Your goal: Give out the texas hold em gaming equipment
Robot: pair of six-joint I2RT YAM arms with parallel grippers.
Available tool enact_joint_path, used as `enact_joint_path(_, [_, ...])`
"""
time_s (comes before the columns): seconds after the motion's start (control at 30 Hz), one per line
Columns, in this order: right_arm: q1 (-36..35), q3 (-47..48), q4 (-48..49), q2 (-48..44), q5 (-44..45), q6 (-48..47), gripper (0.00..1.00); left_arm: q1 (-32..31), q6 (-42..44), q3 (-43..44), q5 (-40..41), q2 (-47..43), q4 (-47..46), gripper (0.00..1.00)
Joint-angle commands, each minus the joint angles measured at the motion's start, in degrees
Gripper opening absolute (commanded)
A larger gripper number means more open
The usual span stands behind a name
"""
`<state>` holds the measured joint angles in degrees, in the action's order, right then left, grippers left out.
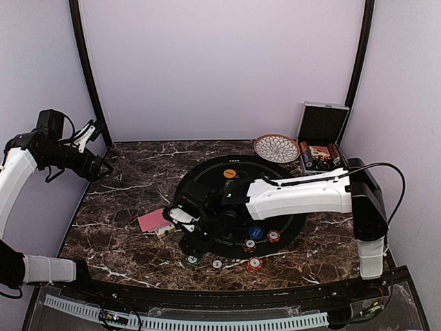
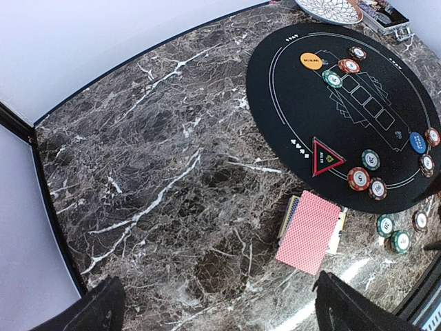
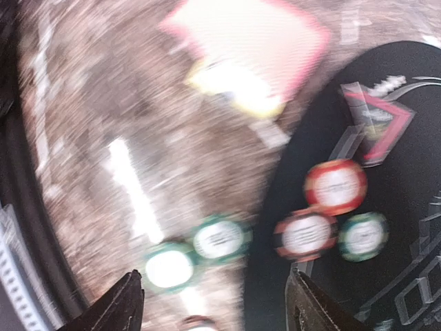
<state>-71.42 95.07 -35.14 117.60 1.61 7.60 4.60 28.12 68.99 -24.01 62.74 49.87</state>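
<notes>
The dark marble worktop (image 1: 131, 207) carries a round black mat (image 2: 275, 103) near its middle. The right arm (image 1: 296, 196) stretches leftward across the mat, low over its left rim. The right fingers (image 3: 120, 310) are spread apart with nothing between them, above the mat's edge. The right wrist view is blurred. The left arm (image 1: 21, 172) is raised at the far left. The left fingers (image 2: 96, 310) are wide apart and hold nothing.

A silver case (image 1: 320, 141) stands open at the far right corner, with a patterned bowl (image 1: 276, 147) just beside it.

The card deck (image 2: 309, 232), pink-red backs up, lies on the worktop just left of the mat. The orange disc (image 2: 311, 61) sits at the mat's far side and the blue disc (image 2: 417, 141) at its near side.

3 chips (image 2: 349, 65) lie beside the orange disc. 3 more (image 2: 358, 178) cluster near the red triangle mark (image 2: 325, 157). 4 others (image 2: 400, 241) rest off the mat on the worktop's near edge.
</notes>
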Motion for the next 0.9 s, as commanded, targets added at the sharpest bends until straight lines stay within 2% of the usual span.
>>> enact_joint_path(0.0, [-3.28, -1.16, -2.25, 2.23, -0.60, -0.35, 0.72, -0.14, 0.53, -0.68, -1.35, -1.17, 0.55, 0.99])
enact_joint_path(0.33, [-4.77, 1.13, -3.81, 6.70, -0.75, -1.88, 0.71, -0.16, 0.62, -0.26, -1.30, -1.55, 0.98, 0.99])
enact_joint_path(0.87, [-4.95, 5.19, -4.03, 10.32, 1.51, -2.76, 0.58, -0.16, 0.51, -0.39, -1.22, -1.46, 1.06, 0.99])
